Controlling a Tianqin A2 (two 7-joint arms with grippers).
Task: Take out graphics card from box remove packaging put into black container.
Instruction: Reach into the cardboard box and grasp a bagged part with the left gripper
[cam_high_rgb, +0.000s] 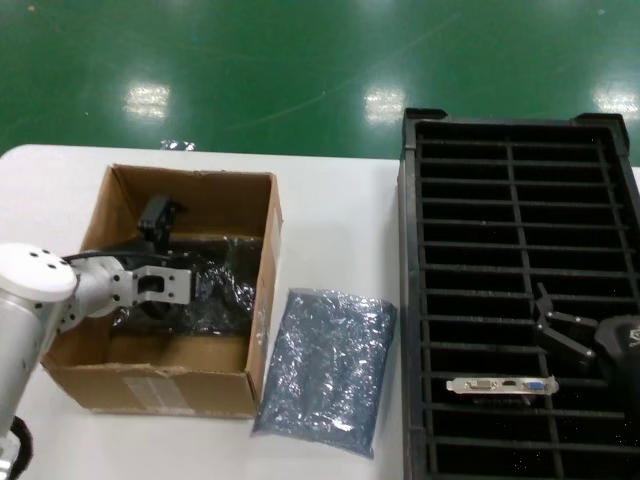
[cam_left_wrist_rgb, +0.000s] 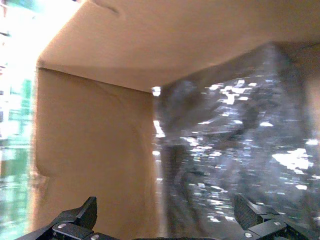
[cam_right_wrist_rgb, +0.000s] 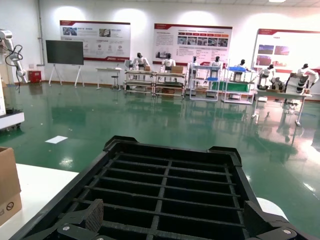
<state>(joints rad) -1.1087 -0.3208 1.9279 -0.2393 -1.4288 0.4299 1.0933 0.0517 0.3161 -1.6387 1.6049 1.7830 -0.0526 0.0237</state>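
Reaching into the box (cam_high_rgb: 175, 290), the open, empty left hand (cam_left_wrist_rgb: 165, 222) could tear or drop the slippery bagged card (cam_high_rgb: 215, 285) if it pinches only plastic

One box (cam_high_rgb: 165, 385), two bags (cam_high_rgb: 325, 370), one card (cam_high_rgb: 500, 385), one black container (cam_high_rgb: 415, 300).

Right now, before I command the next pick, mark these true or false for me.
1. The left gripper is inside the box. True.
2. A graphics card stands in the black container. True.
3. An anti-static bag lies inside the container. False: it lies on the table, between box and container.
4. The box holds nothing. False: a dark wrapped item sits in it.
5. The right gripper holds the card. False: it is open above the container.
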